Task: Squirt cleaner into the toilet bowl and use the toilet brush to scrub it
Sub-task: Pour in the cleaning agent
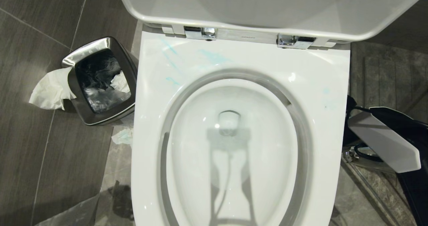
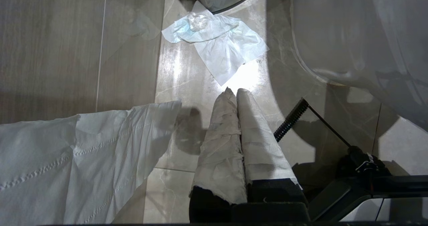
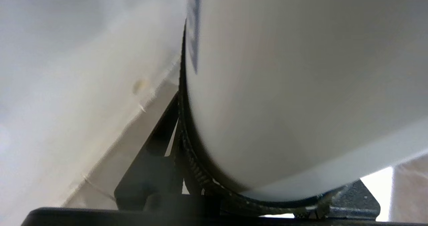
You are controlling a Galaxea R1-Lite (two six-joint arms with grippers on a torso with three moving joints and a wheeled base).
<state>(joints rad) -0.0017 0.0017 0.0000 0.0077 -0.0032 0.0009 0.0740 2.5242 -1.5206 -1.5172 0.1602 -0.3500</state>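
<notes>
Your right gripper (image 3: 214,186) grips the cleaner (image 3: 301,85) right of the toilet bowl (image 1: 234,69), which holds clear water. Left of it, the steel bin (image 1: 100,82) holds crumpled paper. Left gripper (image 2: 234,95) is pinched together.

Dark grey floor tiles (image 1: 33,135), steel bin (image 1: 100,82) with tissue (image 1: 50,89), pale marble strip (image 2: 174,79) alongside.

No readable text, label, brand, number or sign anywhere. Faint engraved mark on chrome hinge strip (image 1: 245,36) of large white glossy ceramic toilet bowl (image 1: 321,85): too small to read. Pale whitish plastic bottle (image 3: 301,85), close against right wrist camera, shows only dark blue label edge, no lettering legible.
</notes>
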